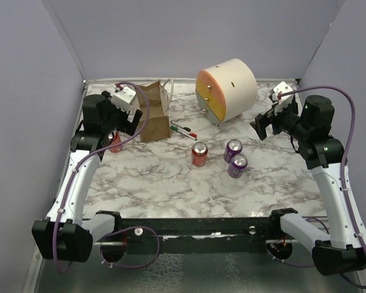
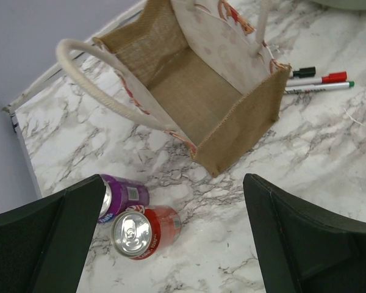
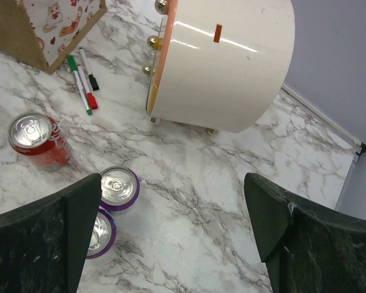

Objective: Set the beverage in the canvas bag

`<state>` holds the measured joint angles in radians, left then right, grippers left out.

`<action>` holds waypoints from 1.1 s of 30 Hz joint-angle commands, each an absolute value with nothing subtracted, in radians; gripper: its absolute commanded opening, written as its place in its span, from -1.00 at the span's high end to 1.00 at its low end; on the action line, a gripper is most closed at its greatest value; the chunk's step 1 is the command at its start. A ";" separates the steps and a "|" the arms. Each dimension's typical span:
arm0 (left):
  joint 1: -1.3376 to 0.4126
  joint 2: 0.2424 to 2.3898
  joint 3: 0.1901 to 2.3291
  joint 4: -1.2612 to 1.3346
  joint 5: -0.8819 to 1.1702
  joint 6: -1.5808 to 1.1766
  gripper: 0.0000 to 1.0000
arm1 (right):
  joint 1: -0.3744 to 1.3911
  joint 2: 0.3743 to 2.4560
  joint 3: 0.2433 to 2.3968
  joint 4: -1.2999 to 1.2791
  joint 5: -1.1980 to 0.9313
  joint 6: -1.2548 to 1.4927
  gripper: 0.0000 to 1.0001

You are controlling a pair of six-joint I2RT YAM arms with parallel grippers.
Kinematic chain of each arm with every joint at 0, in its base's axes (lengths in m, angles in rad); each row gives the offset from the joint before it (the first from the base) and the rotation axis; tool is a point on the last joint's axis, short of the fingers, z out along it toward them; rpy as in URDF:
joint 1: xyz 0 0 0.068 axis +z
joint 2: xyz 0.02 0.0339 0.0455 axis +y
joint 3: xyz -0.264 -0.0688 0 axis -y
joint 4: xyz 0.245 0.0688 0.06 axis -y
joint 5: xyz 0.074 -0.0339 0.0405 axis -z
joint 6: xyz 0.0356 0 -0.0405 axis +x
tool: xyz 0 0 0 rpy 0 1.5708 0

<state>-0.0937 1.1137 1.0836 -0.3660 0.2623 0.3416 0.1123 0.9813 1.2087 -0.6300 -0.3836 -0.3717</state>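
Beverage cans stand on the marble table (image 1: 171,183) and none is in the canvas bag (image 2: 198,91), whose interior shows bare in the left wrist view. The bag stands upright at the far left with its mouth open, and one white handle (image 2: 104,79) arches up at the right side. The left gripper (image 2: 174,180) hovers above the table just near of the bag, jaws wide and holding nothing. A red can (image 2: 145,232) and a purple can (image 2: 125,195) stand touching or nearly so below it, the purple one partly hidden by a finger. The right gripper (image 3: 172,178) hangs near the cream drum (image 3: 226,61), jaws also wide and empty, with three more cans (image 1: 199,154) at table centre. The step in hand is judged to be the approach, with no grasp made. The next move calls for lowering the left jaws astride the red can, clear of its purple neighbour, closing, then lifting over the bag rim without snagging the handle.
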 commanded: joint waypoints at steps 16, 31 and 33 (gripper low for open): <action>-0.263 1.501 1.431 -0.686 0.354 0.606 -0.82 | 0.118 0.992 1.187 -0.659 -0.462 -0.385 -0.99; -0.293 1.847 1.708 -0.900 0.335 0.707 -0.06 | 0.118 0.988 1.166 -0.684 -0.472 -0.382 -0.99; -0.300 1.861 1.715 -0.921 0.334 0.711 0.18 | 0.118 0.985 1.159 -0.687 -0.471 -0.383 -0.99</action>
<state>-0.2844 1.8339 1.6718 -0.8261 0.3286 0.6758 0.1123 1.0004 1.1751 -0.6666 -0.4541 -0.3721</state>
